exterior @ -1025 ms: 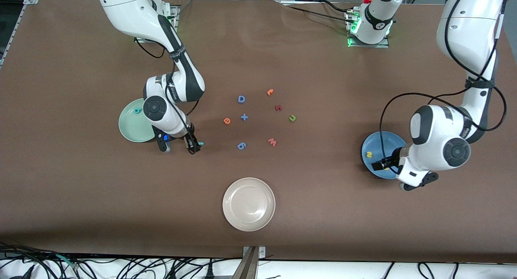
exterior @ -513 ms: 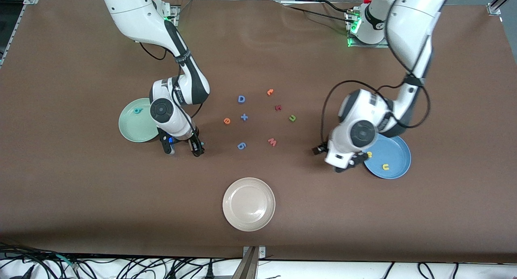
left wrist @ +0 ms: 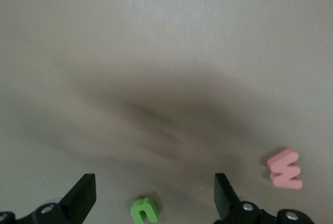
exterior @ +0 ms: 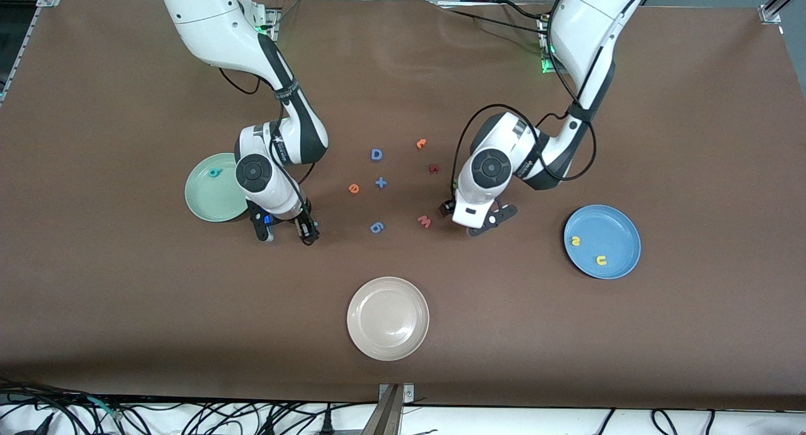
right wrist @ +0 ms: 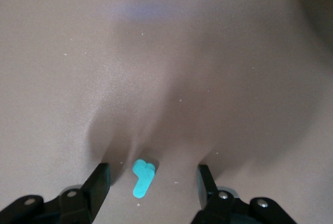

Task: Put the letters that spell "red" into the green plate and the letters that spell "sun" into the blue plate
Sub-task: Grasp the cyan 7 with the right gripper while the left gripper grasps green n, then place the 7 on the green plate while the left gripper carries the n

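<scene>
On the plates you've got d in green plate (exterior: 203,202), s and u in blue plate (exterior: 620,230); right gripper (right wrist: 151,182) spread around r (right wrist: 142,176), left gripper (left wrist: 153,195) spread over n (left wrist: 143,210), e (exterior: 354,188) untouched.

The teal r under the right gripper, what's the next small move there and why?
Probably close the right gripper on the teal r. In the right wrist view the letter lies on the table between the two open fingers, apart from both, and the gripper is low over it, so a squeeze should secure it for the green plate.
</scene>
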